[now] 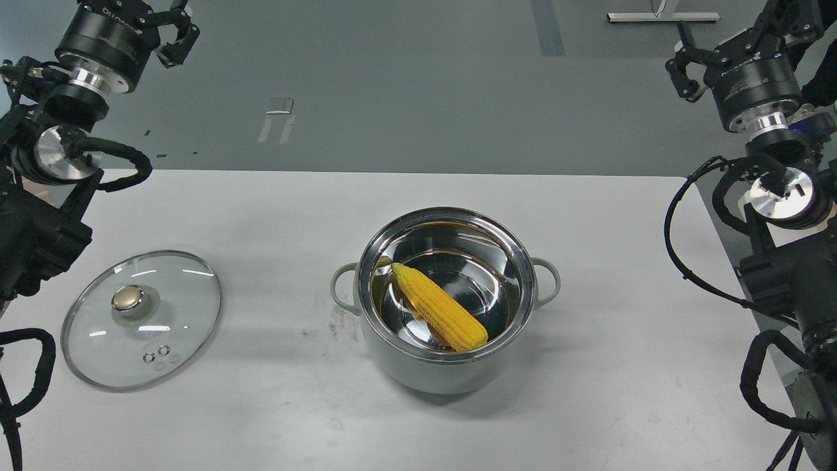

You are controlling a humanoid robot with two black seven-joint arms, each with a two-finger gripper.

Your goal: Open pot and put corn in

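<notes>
Black fingers of both grippers (171, 29) (686, 65) spread, empty.

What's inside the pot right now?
The corn lies slanted inside the open pot, pointed end toward the far left wall. Shiny steel shows around it. The pot floor directly beneath the cob is hidden. The glass lid lies apart on the table.

faint lettering on both wrists, none readable
</notes>
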